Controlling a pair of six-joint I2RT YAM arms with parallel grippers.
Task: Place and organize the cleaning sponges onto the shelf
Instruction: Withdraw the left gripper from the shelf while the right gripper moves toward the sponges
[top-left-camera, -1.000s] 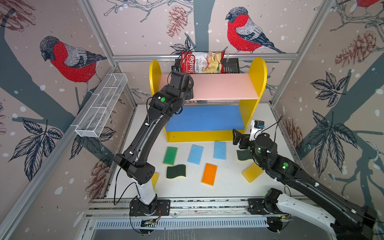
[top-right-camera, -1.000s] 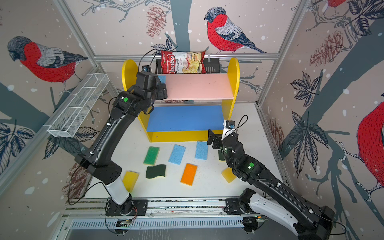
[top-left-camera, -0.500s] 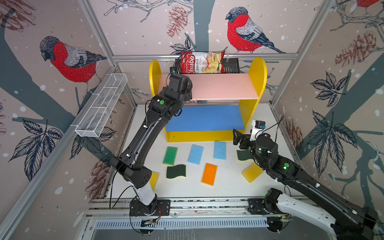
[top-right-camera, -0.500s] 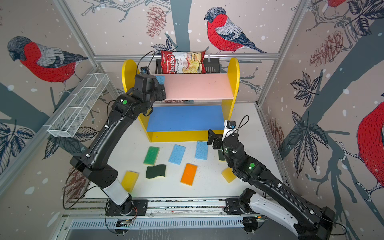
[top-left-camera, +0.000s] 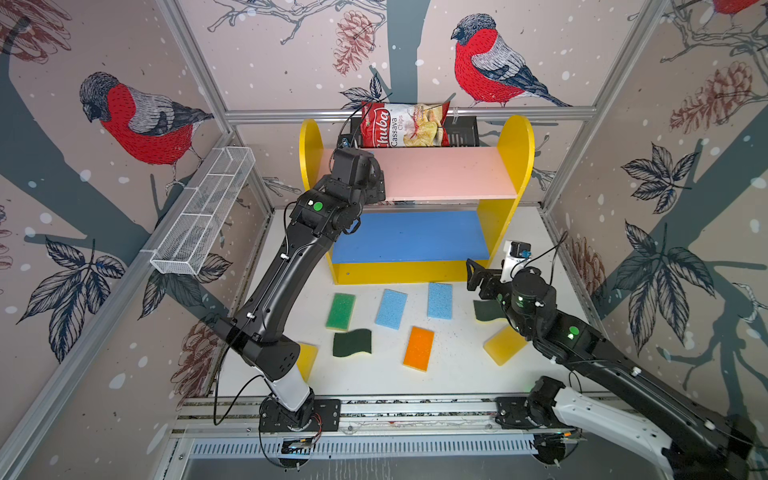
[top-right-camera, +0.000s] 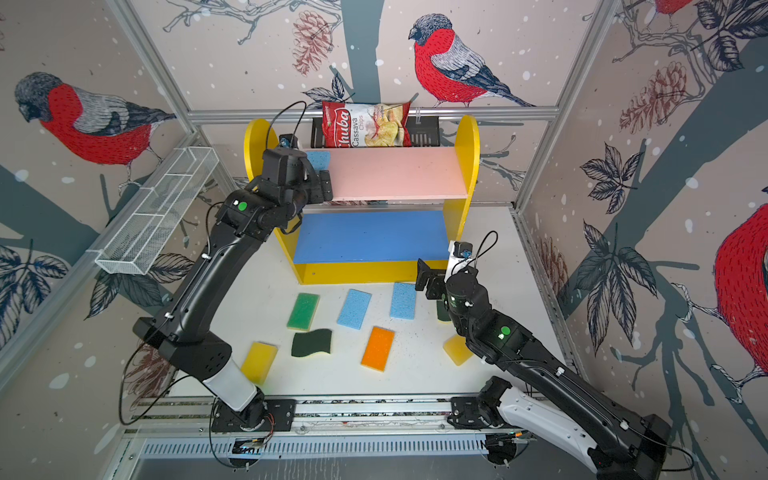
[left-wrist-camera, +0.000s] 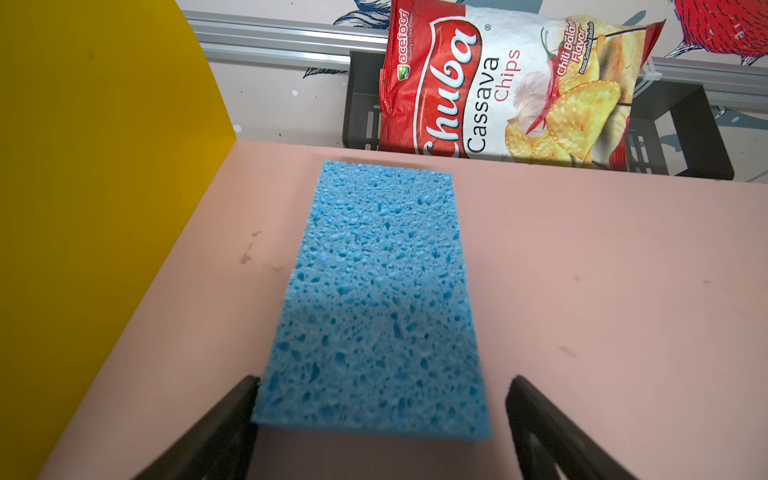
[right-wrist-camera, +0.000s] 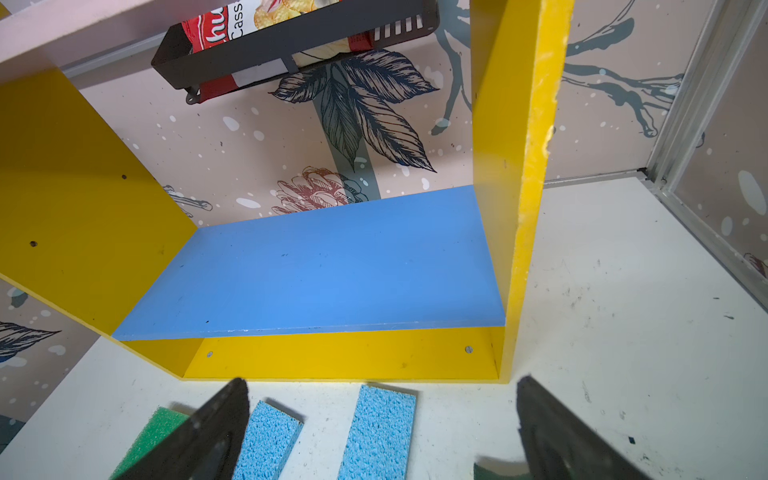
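The left gripper (left-wrist-camera: 383, 380) has just spread its jaws, so the light blue sponge (left-wrist-camera: 380, 270) now lies released, flat on the pink upper board (left-wrist-camera: 582, 270) of the shelf (top-left-camera: 515, 149). This makes 1 sponge placed. The right gripper (right-wrist-camera: 383, 381) hangs open and empty above the counter (top-left-camera: 457, 374), where 8 sponges (top-right-camera: 377, 348) wait.

Only readable text is on the red chips bag (left-wrist-camera: 490, 83) sitting in the black rack (left-wrist-camera: 685, 137).
- Left wrist view: "acefood" logo in one corner with a tagline too small to trust, big white "Chuba", then "Cassava Chips", then "Chili Bala… Flavor", partly creased. The smaller line under that is not reliably legible.
- Both top views: "Chuba Cassava Chips".
- Right wrist view: fragments only, "hu" and "Cass".
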